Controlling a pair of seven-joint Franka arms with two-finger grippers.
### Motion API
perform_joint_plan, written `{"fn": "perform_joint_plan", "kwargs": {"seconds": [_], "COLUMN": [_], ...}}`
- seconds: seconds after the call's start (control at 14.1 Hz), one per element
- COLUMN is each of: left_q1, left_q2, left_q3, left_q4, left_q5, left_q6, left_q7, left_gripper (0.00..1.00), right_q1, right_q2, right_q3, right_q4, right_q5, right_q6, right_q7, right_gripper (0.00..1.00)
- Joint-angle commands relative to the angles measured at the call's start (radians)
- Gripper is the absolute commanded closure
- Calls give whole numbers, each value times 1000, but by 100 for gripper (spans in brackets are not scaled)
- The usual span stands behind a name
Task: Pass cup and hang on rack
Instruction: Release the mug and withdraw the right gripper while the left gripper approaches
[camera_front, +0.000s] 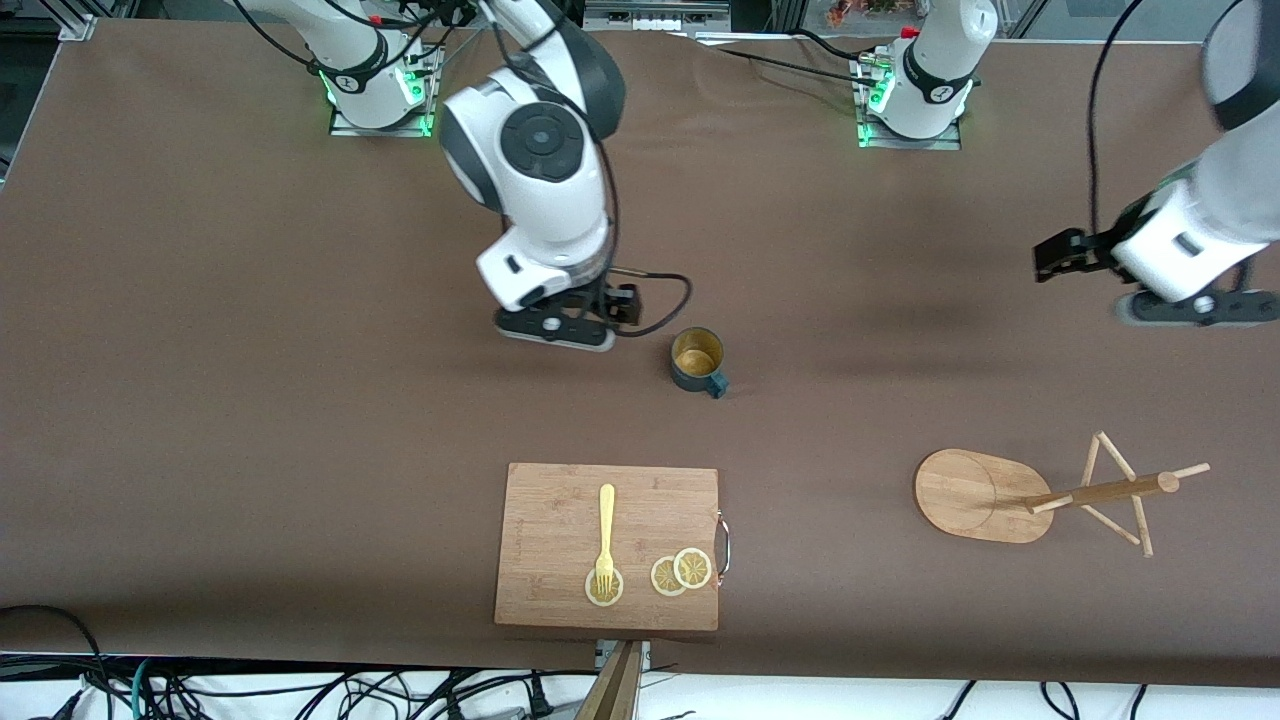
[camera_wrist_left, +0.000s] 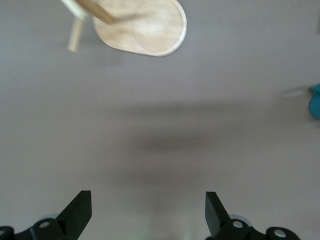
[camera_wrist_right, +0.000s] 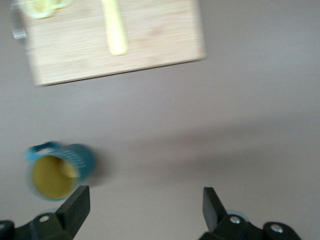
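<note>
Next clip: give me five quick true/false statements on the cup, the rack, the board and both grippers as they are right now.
1. The cup stands upright on the table. True.
2. The right gripper holds the cup. False: its fingers are open and empty, with the cup on the table beside them.
3. The rack has the cup on a peg. False: the pegs are bare.
4. The left gripper is open over bare table. True.
5. The fork lies on the board, tines on a lemon slice. True.
</note>
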Motion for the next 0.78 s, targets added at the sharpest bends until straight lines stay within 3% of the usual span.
{"fn": "perform_joint_plan", "kwargs": {"seconds": [0.0,0.21,0.5,0.71], "left_q1": [1,1,1,1], "left_q2": [-7,24,56,71], "left_q3": [-28,-53,-55,-56], "left_q4": [-61,-65,-73,-105], "left_q5": [-30,-144,-205,-247], "left_q6": [71,133,186,251], "left_q7": [27,41,40,43], "left_gripper": [0,0,0,0], "right_q1": [1,-1,-5,-37], "right_q2": [-72,-112,-138,-151], "right_q3": [-111,-292,-503,-638], "right_q4": [-29,-29,-40,-45], "right_q5": [-7,-4,28,120], "right_q6": [-134,-199,-257,-291], "right_q7": [-124,-353,-413,-606], "right_gripper": [0,0,0,0]}}
